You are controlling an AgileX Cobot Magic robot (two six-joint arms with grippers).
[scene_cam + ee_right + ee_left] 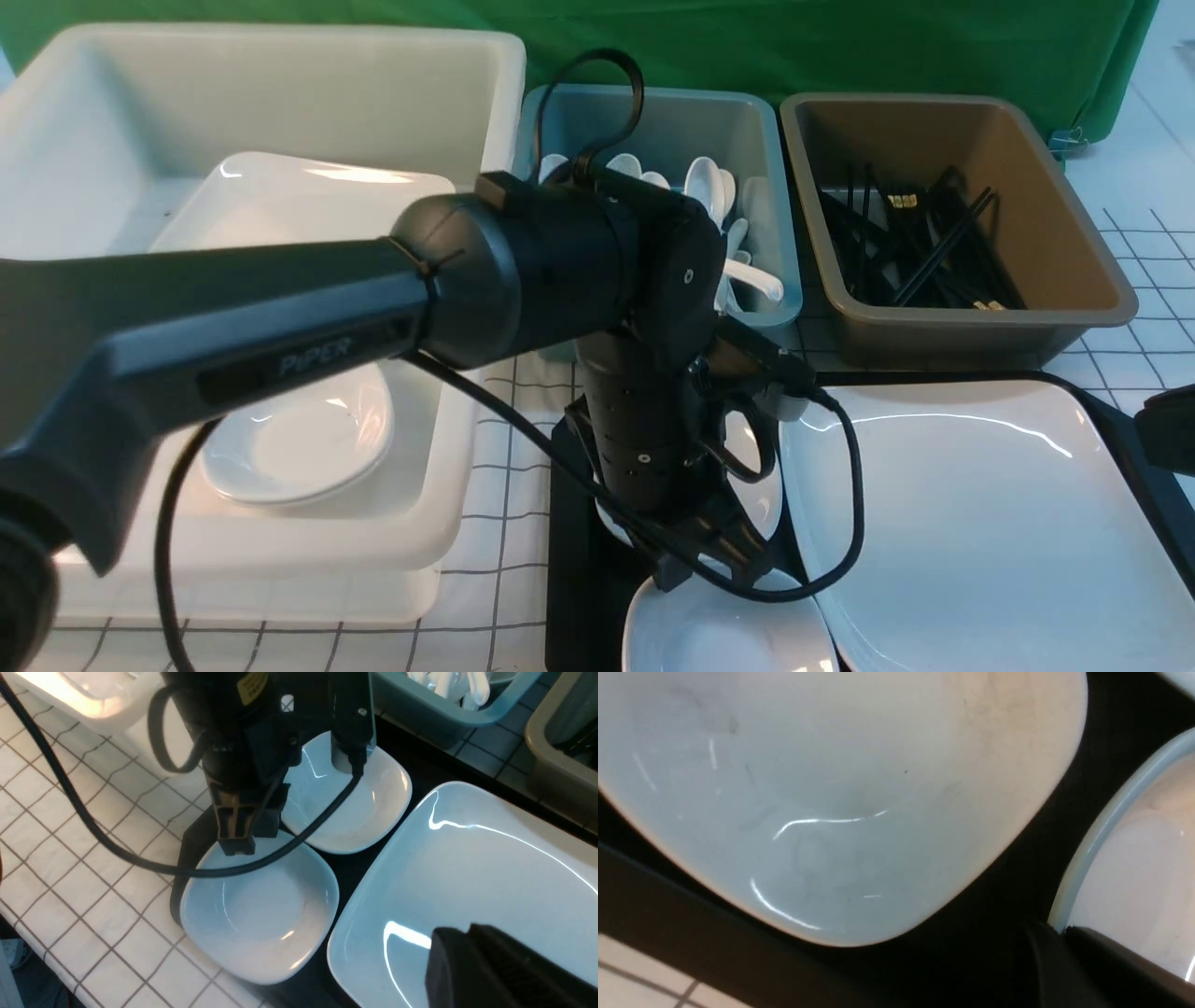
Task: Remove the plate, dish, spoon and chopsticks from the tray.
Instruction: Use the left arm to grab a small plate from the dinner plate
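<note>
Left gripper (236,848) pinches small white dish (719,635) by its rim, lower centre.
Front view hides that grip. Large glossy white plate (980,532) lies flat, square to black tray (574,560), lower right; right gripper (460,938) pressed together.

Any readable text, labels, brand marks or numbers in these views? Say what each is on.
"PiPER": on the left arm, along its long link in the front view.
Yellow sticker on that arm's wrist: print too blurred to read.
Gold marks on black stick ends in the brown bin: too small to read.
Nothing else legible.
</note>
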